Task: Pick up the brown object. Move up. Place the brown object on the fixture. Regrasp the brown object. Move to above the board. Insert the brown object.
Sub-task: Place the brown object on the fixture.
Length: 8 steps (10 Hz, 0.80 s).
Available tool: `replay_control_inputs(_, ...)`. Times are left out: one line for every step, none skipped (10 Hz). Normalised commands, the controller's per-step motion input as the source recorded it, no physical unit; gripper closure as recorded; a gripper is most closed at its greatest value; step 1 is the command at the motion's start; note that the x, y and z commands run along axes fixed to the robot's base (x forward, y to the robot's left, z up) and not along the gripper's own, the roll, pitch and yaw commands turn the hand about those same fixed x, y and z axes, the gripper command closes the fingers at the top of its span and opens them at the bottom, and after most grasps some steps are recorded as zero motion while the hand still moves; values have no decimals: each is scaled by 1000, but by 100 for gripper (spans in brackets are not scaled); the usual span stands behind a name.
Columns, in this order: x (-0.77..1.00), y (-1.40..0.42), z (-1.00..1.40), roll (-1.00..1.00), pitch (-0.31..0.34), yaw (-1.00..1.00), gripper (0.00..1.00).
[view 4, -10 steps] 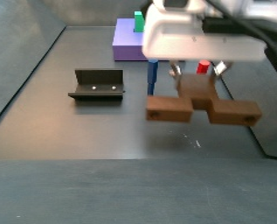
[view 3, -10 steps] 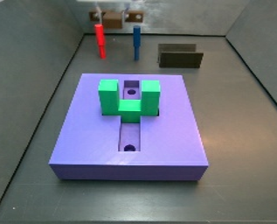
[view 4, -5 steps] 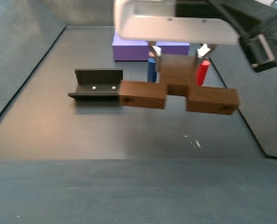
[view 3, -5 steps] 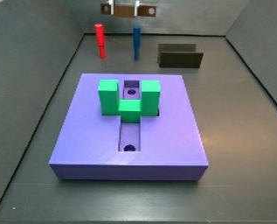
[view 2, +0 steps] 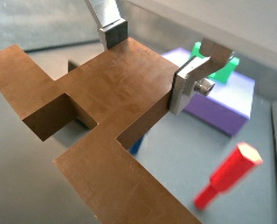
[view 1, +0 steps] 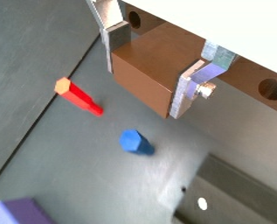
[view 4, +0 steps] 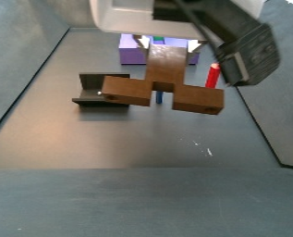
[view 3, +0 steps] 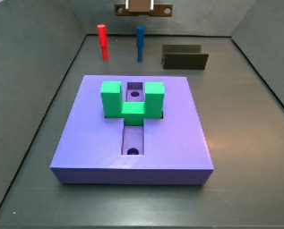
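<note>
Brown object (view 4: 164, 91) hangs in the air, clamped between the tool's (view 2: 152, 59) two silver fingers (view 2: 190, 86) at its middle stem, well clear of the floor. In a side view it hovers just beside the fixture (view 4: 102, 91), the dark holder with raised sides; whether it overlaps the holder or sits nearer the camera is hard to tell from that angle. The board (view 3: 134, 131) with its green block (view 3: 133, 99) lies well apart, as do the red peg (view 1: 79, 96) and blue peg (view 1: 135, 142). To set it down well, I would centre the piece over the holder, keep it level, then lower slowly before loosening the grip.
</note>
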Motion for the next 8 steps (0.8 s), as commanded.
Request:
replay_control_inputs(900, 0, 66, -703, 69, 0, 100)
replay_control_inputs(877, 11, 49, -720, 63, 0, 100)
replay_control_inputs(880, 0, 57, -731, 71, 0, 100)
replay_control_inputs(897, 0, 63, -726, 77, 0, 100)
replay_control_inputs(909, 0, 46, -711, 89, 0, 100)
replay_control_inputs(914, 0, 74, -703, 111, 0, 100)
replay_control_inputs(906, 11, 71, -714, 114, 0, 100)
replay_control_inputs(894, 40, 46, -711, 129, 0, 100)
